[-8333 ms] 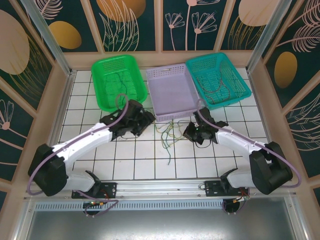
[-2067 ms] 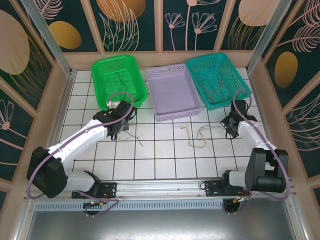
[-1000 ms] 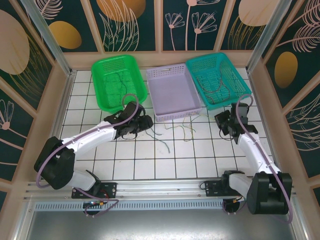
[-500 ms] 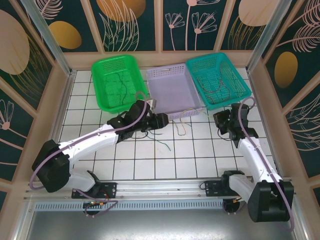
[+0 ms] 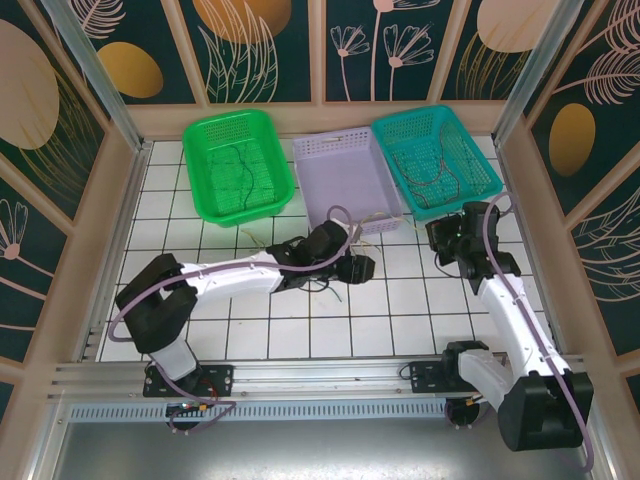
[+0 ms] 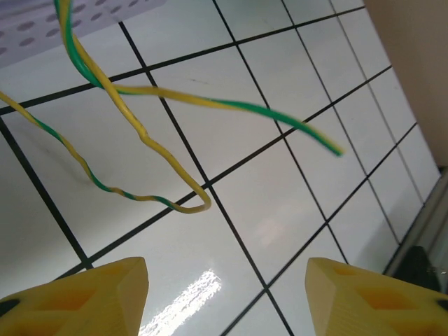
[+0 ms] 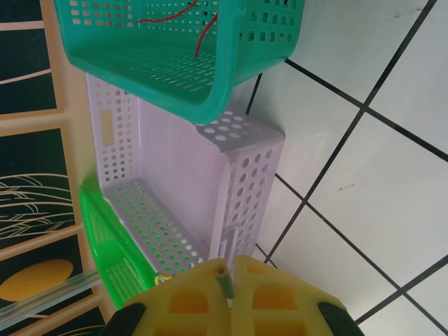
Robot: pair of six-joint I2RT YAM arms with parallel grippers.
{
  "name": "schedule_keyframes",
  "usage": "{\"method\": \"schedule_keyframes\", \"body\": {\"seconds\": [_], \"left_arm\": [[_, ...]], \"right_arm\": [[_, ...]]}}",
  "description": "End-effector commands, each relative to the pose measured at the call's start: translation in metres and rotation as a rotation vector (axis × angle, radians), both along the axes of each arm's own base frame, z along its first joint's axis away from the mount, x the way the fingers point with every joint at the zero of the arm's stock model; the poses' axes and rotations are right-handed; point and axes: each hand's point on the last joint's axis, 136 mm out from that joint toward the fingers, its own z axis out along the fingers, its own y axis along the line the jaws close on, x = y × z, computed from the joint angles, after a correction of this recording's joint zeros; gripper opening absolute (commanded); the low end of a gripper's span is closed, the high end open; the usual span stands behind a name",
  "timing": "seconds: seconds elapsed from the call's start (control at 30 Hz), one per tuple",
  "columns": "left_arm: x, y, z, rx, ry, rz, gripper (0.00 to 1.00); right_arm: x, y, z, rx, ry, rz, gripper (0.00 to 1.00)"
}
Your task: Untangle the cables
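Two yellow-and-green cables point(image 6: 231, 105) lie looped on the white tiles just ahead of my left gripper point(image 6: 227, 280). Its yellow fingers point(image 6: 105, 290) stand apart with nothing between them. From above, the left gripper point(image 5: 360, 268) is stretched to the table's middle, and thin cables point(image 5: 323, 288) trail on the tiles beside its wrist. My right gripper point(image 7: 229, 269) is shut on the tip of a green cable point(image 7: 224, 283). It hovers at the right point(image 5: 441, 240), below the teal basket, and the rest of that cable runs left past the lilac basket's front edge.
Three baskets line the back: a green basket point(image 5: 205, 195) holding thin wires, a lilac basket point(image 5: 345, 228) in the middle, and a teal basket point(image 5: 480, 190) with dark and red wires point(image 7: 208, 28). Wooden walls close in both sides.
My left arm has swung right and stretched out, taking its gripper from the lilac basket's front to the middle tiles, jaws a little wider. The right arm has risen and moved right.
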Motion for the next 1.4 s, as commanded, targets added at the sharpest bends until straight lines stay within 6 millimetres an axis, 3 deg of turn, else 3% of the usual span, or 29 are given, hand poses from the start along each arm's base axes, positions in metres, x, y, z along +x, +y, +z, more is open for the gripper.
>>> {"method": "schedule_keyframes", "body": {"seconds": [0.0,0.3,0.37,0.5,0.67,0.83,0.93,1.03,1.07,1.17,1.37], "left_arm": [[0.013,-0.012,-0.006,0.048,-0.093,-0.004,0.61],[0.043,-0.011,-0.029,0.161,-0.201,0.075,0.59],[0.05,-0.011,-0.035,0.19,-0.222,0.089,0.48],[0.049,-0.007,-0.035,0.189,-0.225,0.104,0.02],[0.025,0.021,-0.041,0.212,-0.172,0.085,0.0],[-0.002,0.053,-0.044,0.251,-0.129,0.043,0.0],[-0.008,0.058,-0.047,0.261,-0.113,0.025,0.0],[-0.003,0.052,-0.045,0.253,-0.101,0.048,0.0],[0.0,0.05,-0.044,0.253,-0.097,0.063,0.04],[0.019,0.035,-0.016,0.206,-0.108,0.149,0.38],[0.044,0.019,0.073,0.019,-0.185,0.261,0.62]], "right_arm": [[-0.007,0.001,0.014,0.021,0.002,-0.014,0.0],[-0.015,0.003,0.026,0.053,-0.002,-0.017,0.0],[-0.016,0.003,0.029,0.053,-0.001,-0.02,0.0],[-0.014,-0.003,0.038,0.042,-0.019,-0.035,0.0],[0.007,-0.041,0.073,-0.034,-0.124,-0.113,0.0],[0.037,-0.09,0.128,-0.129,-0.255,-0.199,0.0],[0.051,-0.1,0.162,-0.194,-0.341,-0.212,0.0],[0.061,-0.096,0.175,-0.189,-0.391,-0.198,0.0],[0.062,-0.094,0.175,-0.183,-0.399,-0.189,0.0],[0.064,-0.083,0.171,-0.177,-0.424,-0.149,0.0],[0.063,-0.059,0.162,-0.181,-0.435,-0.087,0.0]]}}
